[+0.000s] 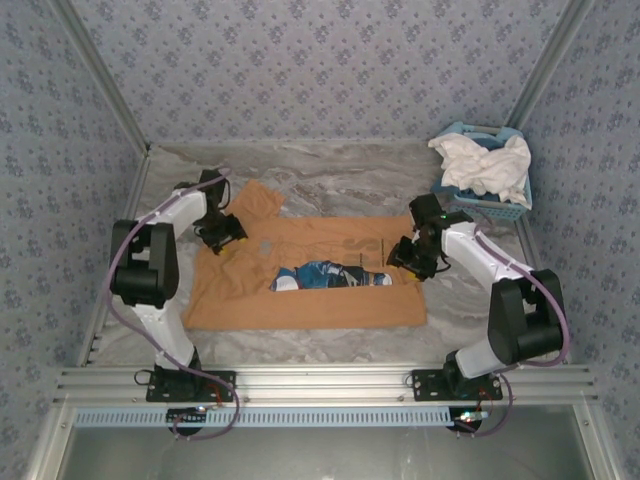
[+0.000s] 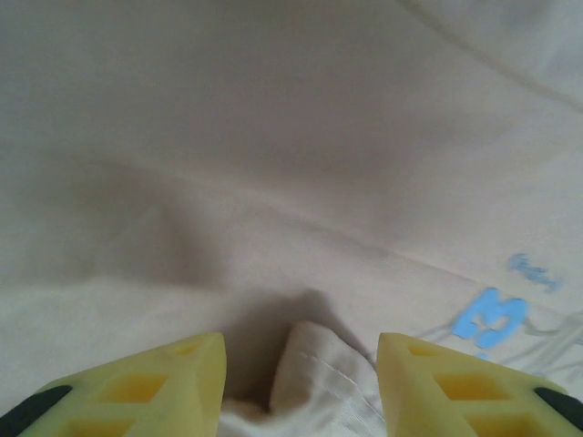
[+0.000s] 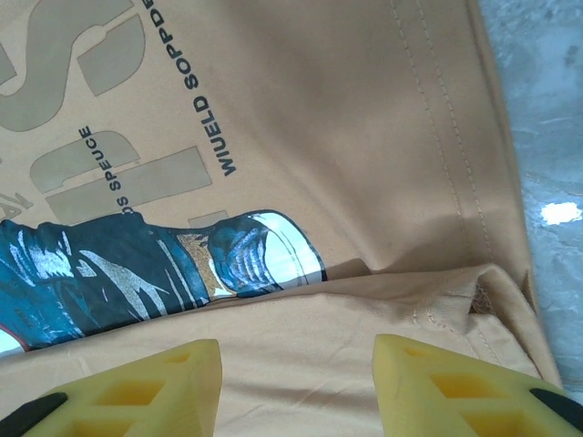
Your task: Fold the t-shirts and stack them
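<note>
Left gripper [image 2: 301,369] jaws apart astride a fold, right gripper [image 3: 297,369] apart too; tan-orange t-shirt [image 1: 300,305] lies long-axis left-right between them, mid-frame.

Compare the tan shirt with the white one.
The tan shirt carries a blue, white and black print; the white shirt looks plain. The tan shirt lies spread on the table, its near edge folded over; the white shirt sits crumpled in the basket. Both are cloth shirts.
</note>
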Controlling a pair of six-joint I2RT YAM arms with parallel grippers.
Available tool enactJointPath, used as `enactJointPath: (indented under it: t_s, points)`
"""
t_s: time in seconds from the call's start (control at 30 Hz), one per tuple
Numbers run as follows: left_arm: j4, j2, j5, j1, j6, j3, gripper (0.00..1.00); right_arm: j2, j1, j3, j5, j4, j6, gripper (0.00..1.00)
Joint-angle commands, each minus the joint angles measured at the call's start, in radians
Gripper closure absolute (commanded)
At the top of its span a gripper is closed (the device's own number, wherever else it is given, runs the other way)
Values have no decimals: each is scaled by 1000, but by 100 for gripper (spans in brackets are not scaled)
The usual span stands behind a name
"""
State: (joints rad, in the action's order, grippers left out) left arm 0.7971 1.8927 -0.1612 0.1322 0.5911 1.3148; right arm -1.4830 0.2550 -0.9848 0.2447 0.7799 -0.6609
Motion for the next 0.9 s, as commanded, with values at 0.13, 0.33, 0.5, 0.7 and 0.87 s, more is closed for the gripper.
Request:
enactJointPath:
  t_s: [0.13,0.33,0.5,0.7,0.87]
  points:
    - [-38,8,-66,-5,-111,-9,70,-3,-6,-4,34,-14,10,51]
    - [-61,-71,-92,-5,-130,-61,92,-14,-11,-8,41,-13,7,52]
    - [-37,-124,-77,-6,-151,-83,100,-21,-17,-15,41,-13,9,53]
    - [-68,-193,-97,-6,-155,-124,100,-30,-18,-19,42,-21,15,54]
    - [-94,-219,-126,-6,-201,-161,100,-30,-17,-19,42,-18,18,54]
